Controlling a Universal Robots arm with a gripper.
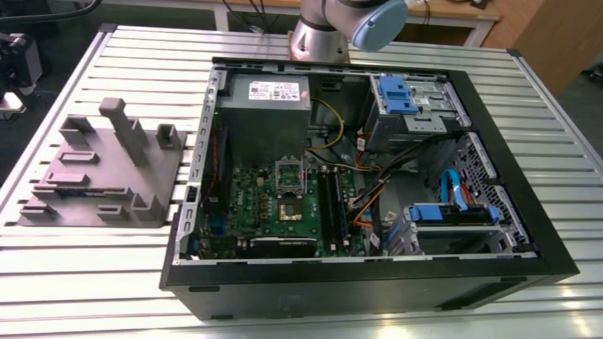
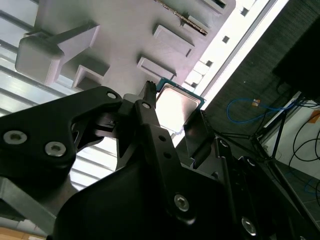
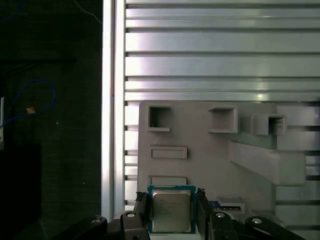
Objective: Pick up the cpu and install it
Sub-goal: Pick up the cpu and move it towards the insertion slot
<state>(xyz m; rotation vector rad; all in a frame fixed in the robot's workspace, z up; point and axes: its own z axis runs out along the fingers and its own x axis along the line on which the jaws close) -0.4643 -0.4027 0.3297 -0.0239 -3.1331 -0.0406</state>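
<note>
Clamping the cpu (image 3: 171,214) by 2 opposite edges, the gripper (image 3: 170,197) clenched, 1 black finger (image 3: 141,215) pressed against each side, silvery-grey top turned toward the lens in the first wrist view. Positioned over the border of a grey fixture plate (image 3: 200,150), on the side nearest the edge rail (image 3: 112,100) of the slatted table (image 3: 225,50). Lifted clear of the plate, not resting on it. Raised blocks and shallow rectangular pockets across the rest of the plate. Past the rail, dark floor with a loose blue cable (image 3: 35,100).

Same grasp in the second wrist view: cpu (image 2: 177,107) pinched between the 2 fingertips, pale top brightly lit, greenish rim showing at 1 corner, fixture plate (image 2: 125,30) behind it.

In the exterior view, fixture plate (image 1: 94,187) lying toward the exterior view's left on the table, just beside an open computer case (image 1: 377,293). Inside the case, a green circuit board (image 1: 247,205) lying flat, with a shiny socket frame (image 1: 290,174) near its middle and long dark slots (image 1: 328,198) just beside it toward the exterior view's right. Beyond the board, a grey box (image 1: 268,116) with a white label, close to the arm (image 1: 320,35) at the table's far side. Blue drive brackets (image 1: 396,92) along the case's wall toward the exterior view's right, with orange, yellow and black wires (image 1: 372,194) between them and the board.
</note>
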